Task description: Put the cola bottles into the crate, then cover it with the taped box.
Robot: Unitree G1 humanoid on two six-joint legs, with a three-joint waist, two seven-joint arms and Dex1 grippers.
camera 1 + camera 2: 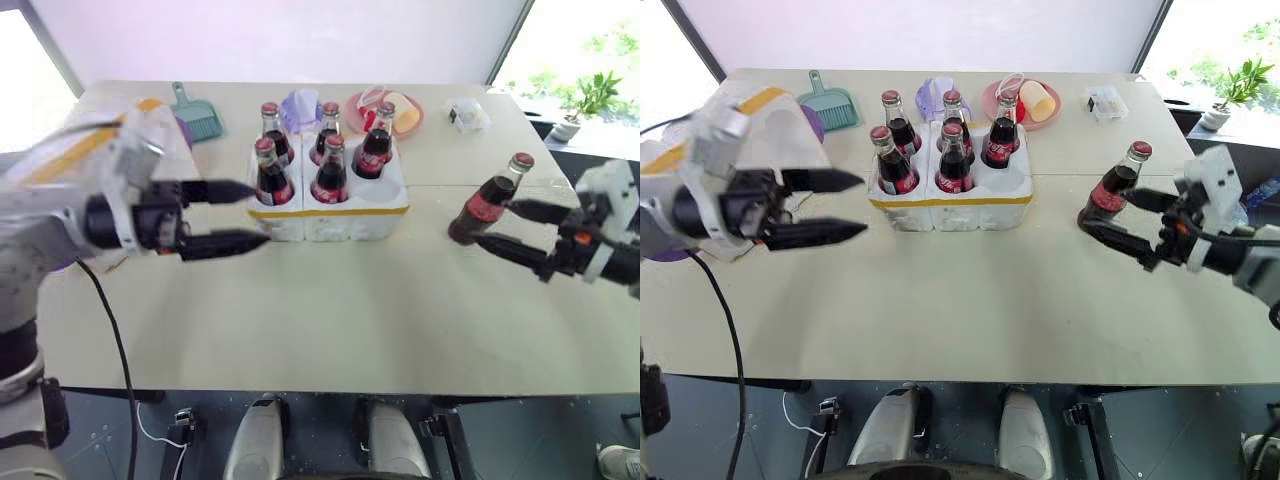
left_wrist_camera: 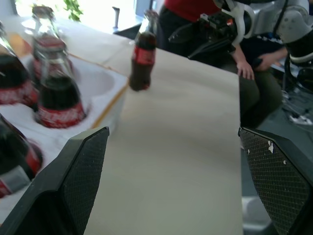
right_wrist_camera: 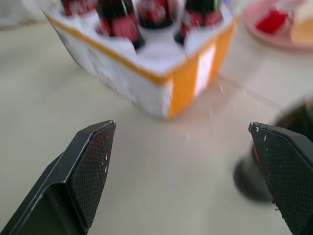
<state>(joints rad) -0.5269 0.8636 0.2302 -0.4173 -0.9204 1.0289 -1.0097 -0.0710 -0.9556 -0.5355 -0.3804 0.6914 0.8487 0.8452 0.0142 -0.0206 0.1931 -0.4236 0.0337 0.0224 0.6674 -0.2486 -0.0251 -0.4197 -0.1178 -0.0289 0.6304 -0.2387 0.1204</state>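
Beige table point(image 1: 940, 300) bare before crate point(image 1: 950, 205)

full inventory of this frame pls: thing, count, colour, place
cola bottles in the crate: five, dark with red caps, in five of six wells.
loose cola bottle: one, dark with red cap, on the table right of the crate, beside the right fingers.
crate: one, white with yellow strip, table centre; front right well empty.
taped box: one, white with yellow tape, far left, behind the left gripper.
dustpan: one, teal, back left.
plate: one, pink, behind the crate.
table: one, beige.
people: two, one in a red top, one seated, past the table's far end in the left wrist view.
left gripper: black fingers, open, left of the crate.
right gripper: black fingers, open beside the loose bottle.
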